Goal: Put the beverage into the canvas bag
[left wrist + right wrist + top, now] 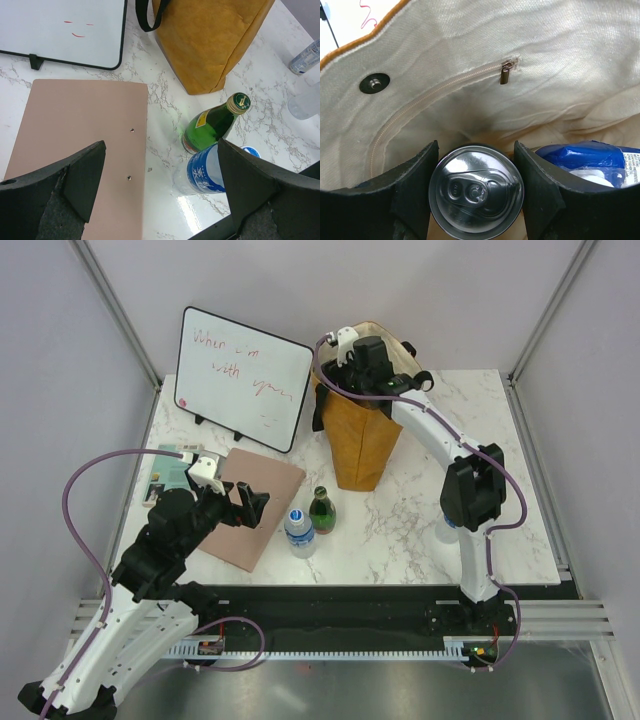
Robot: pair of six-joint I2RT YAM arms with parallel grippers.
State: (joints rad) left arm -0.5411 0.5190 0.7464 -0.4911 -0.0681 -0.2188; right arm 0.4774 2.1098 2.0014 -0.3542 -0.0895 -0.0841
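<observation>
Nearest my overhead view, the left gripper (250, 505) hovers well above the pink board (272, 488). Its wrist camera shows the jaws spread wide with nothing between them, only board and marble table (420, 530) below. At the far left edge lies a small teal-and-white item (165, 475) I can't make out at this resolution. Behind the board leans a whiteboard (240, 375) with red writing.

Just right of the board stand two bottles, touching or nearly so: a clear water bottle (299, 532) with a blue label, and behind it a green glass bottle (321, 510) with a gold cap. Both are upright.

Further back, right of the whiteboard, the canvas bag (360, 440) stands upright, mustard outside with a black strap hanging at its left side. The right gripper (365, 365) sits in the bag's mouth. From its wrist camera I see both fingers (415, 185) pressed against a silver can (476, 195), pull-tab up, held inside the bag against the cream lining. Beside it to the right, lower in the bag, lies a blue-and-white plastic packet.
</observation>
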